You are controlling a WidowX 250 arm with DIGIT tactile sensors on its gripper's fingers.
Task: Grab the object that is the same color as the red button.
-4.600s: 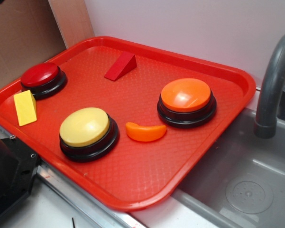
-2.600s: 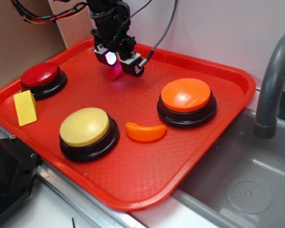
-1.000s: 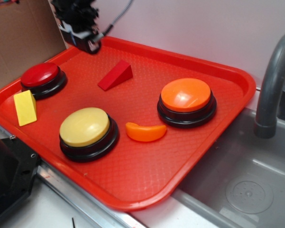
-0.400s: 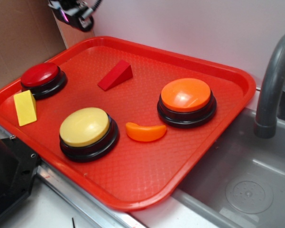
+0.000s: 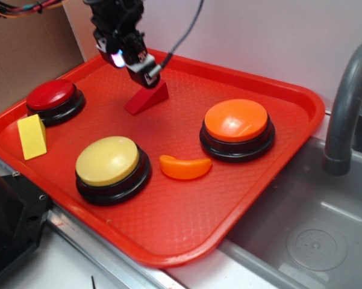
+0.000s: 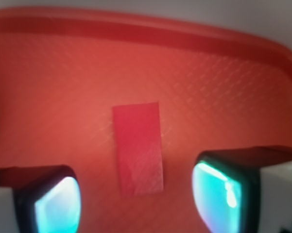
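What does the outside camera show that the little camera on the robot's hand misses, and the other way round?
Only the exterior view shows the red button, the yellow button, the orange button, the yellow wedge, the orange crescent and the grey faucet. Only the wrist view shows the gripper open, its fingers either side of the red wedge. Both show that wedge lying on the red tray.

A red textured tray (image 5: 168,229) carried everything. On it sat the red button (image 5: 54,100) at nine o'clock, a yellow wedge (image 5: 32,136) at eight, a yellow button (image 5: 112,168) at seven and an orange button (image 5: 237,129) at three. The red wedge (image 5: 146,100) lay at eleven, and an orange crescent (image 5: 185,167) rested near the centre.
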